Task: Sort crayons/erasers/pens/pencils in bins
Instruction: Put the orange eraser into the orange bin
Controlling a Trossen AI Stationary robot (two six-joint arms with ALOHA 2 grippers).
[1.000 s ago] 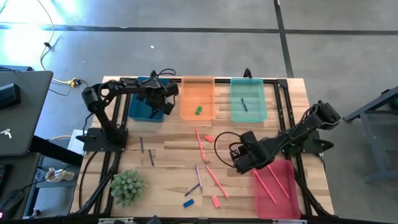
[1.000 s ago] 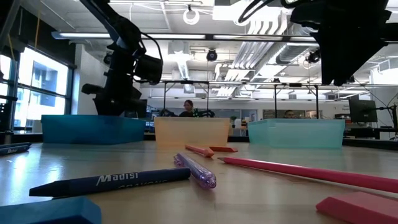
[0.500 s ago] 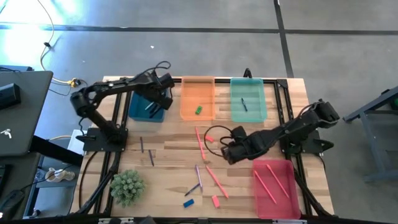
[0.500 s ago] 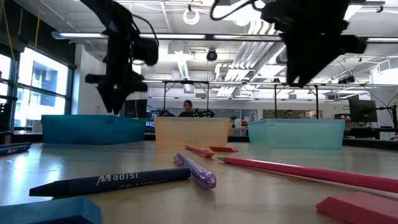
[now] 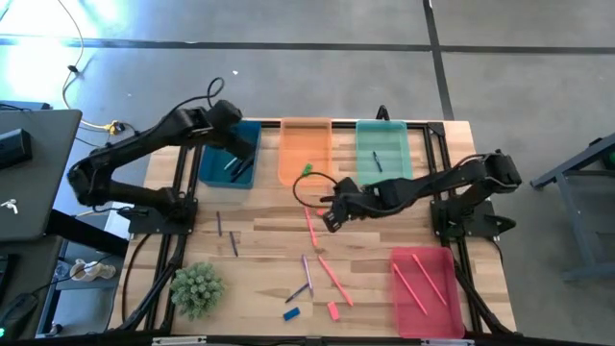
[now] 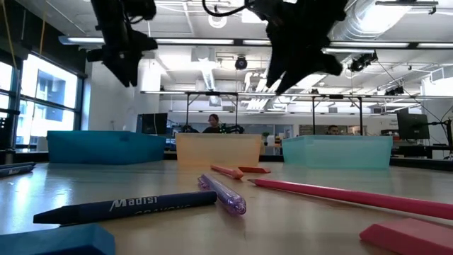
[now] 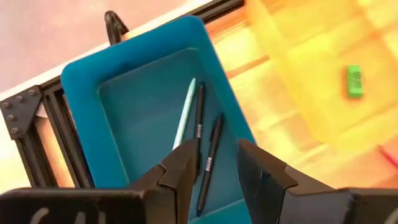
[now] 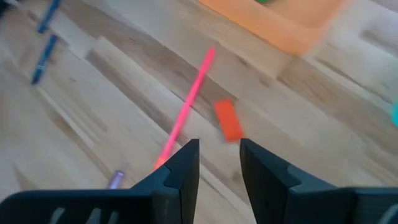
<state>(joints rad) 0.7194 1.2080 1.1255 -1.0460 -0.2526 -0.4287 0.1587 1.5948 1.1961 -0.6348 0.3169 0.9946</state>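
- right gripper [image 5: 330, 217] hovers mid-table, fingers a little apart, nothing between them; wrist view shows bare wood in the gap.
- Just ahead of the fingers: red eraser [image 8: 228, 121] flat on the table, beside a long pink pencil [image 8: 186, 109]. In the high view the eraser sits at about 10 o'clock from the gripper, close by.
- orange bin [image 5: 306, 149] is at 12 o'clock from the gripper, already holding a green eraser [image 5: 307, 170]. Likely drop target for the red one.
- left gripper [image 5: 237, 154] is over the blue bin [image 5: 229, 154], fingers slightly apart, empty. Three pens [image 7: 200, 134] lie in that bin.
- More loose stock at 6 o'clock: blue eraser [image 5: 291, 313], another red eraser [image 5: 333, 310], pencils, crayons. pink bin [image 5: 426, 290] holds two pink pencils; teal bin [image 5: 384, 152] holds one dark stick.
- Risks, my read: eraser sits low and flat, so the narrow finger gap may push it instead of straddling it. Pink pencil is close enough to get clipped or dragged on descent.
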